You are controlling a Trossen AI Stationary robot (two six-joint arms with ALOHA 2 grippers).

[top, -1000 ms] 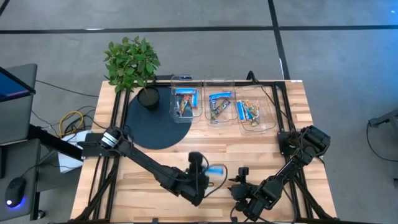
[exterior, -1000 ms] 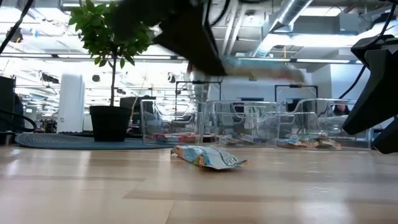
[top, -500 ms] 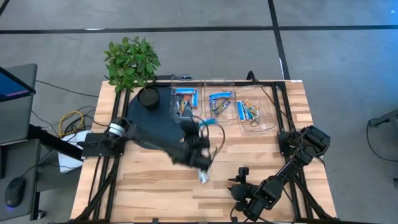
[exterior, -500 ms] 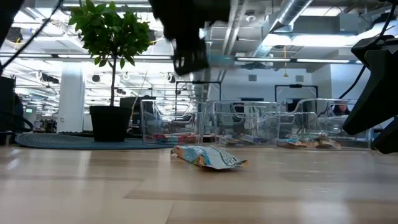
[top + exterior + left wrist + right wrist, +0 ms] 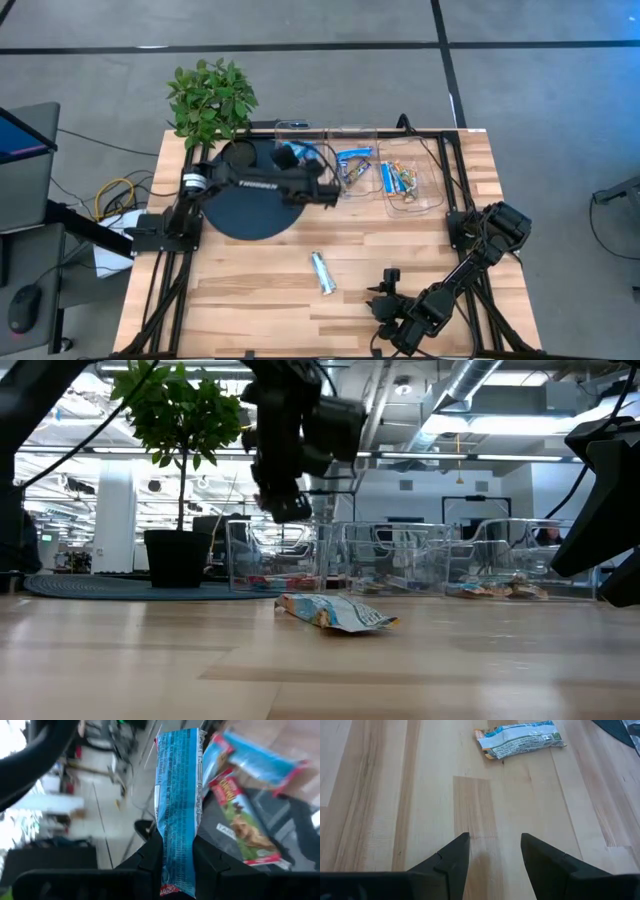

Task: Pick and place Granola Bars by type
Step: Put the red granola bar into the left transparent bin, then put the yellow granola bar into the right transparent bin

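Note:
My left gripper (image 5: 177, 852) is shut on a bright blue granola bar (image 5: 177, 795) and hangs over the leftmost clear tub (image 5: 298, 165), well above it in the low view (image 5: 285, 505). Under it in the tub lie a blue bar (image 5: 260, 760) and a red-and-green bar (image 5: 245, 827). A silvery-white bar with an orange end (image 5: 320, 272) lies flat on the wood, also in the right wrist view (image 5: 520, 740). My right gripper (image 5: 492, 852) is open and hovers low near the table's near edge (image 5: 385, 295), a short way from that bar. My left gripper pinches the blue bar between its two fingers (image 5: 152, 855) at one end (image 5: 177, 870). The rest of the bar sticks straight out past the fingertips. It is lifted clear, above the bars in the leftmost tub.
Three clear tubs stand in a row by the far edge; the middle (image 5: 350, 170) and right (image 5: 405, 182) ones hold bars too. A potted plant (image 5: 215, 105) stands on a dark round mat (image 5: 245, 210) at the far left. Bare wood lies around the loose bar.
My left gripper has swung from low over the near middle of the table up and toward the far edge, carrying the blue bar to above the leftmost tub. It has stayed shut on the bar. The silvery-white bar on the wood, earlier under the arm, now lies uncovered.

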